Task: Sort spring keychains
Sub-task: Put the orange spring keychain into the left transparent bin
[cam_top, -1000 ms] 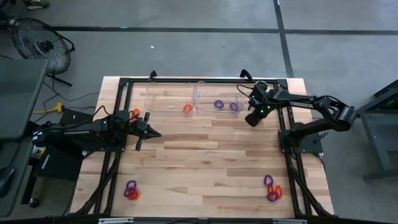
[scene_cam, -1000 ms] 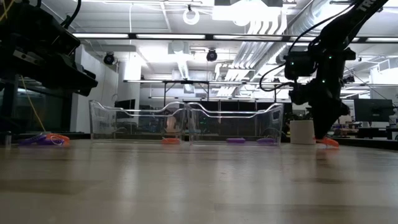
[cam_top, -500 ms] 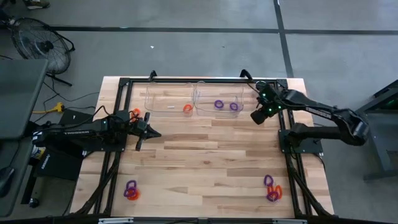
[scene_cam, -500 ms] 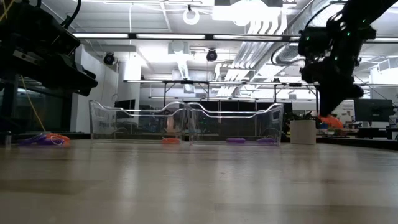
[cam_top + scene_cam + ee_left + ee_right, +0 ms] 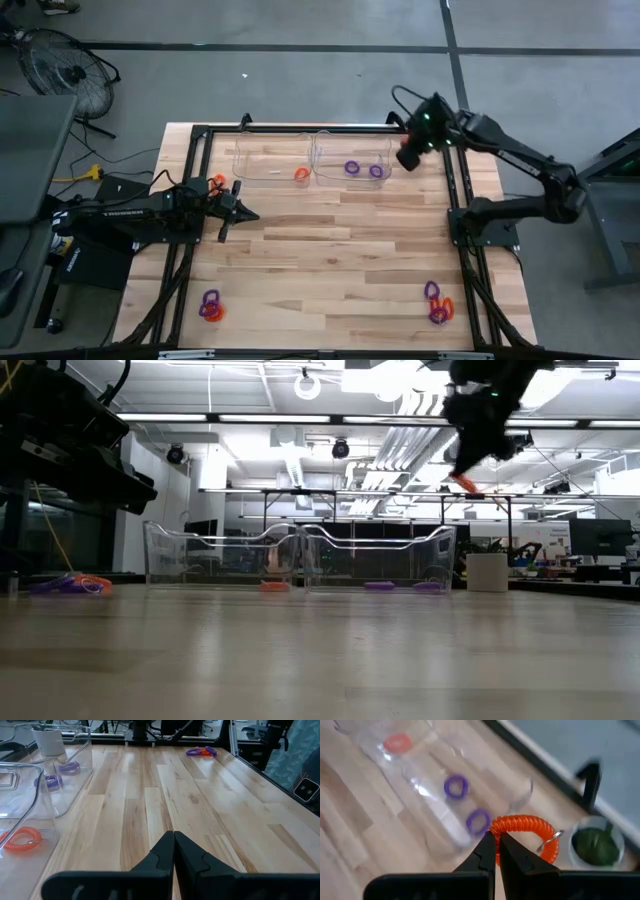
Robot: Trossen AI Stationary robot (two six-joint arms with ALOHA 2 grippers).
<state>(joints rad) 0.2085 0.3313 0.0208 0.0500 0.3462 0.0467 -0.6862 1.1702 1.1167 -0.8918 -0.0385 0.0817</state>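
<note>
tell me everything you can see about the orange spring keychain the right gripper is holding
The orange spring keychain is a bright orange coil of what looks like plastic, bent into a closed loop, with a thin metal ring at one side. The right gripper is shut on its near edge, and nothing else touches it. It hangs in the air well above the table, near the right end of the clear bin that holds two purple keychains. In the low view it shows as an orange spot under the raised gripper.

Right claw (image 5: 497, 838) raised and clamped shut; left claw (image 5: 173, 836) closed, low
</note>
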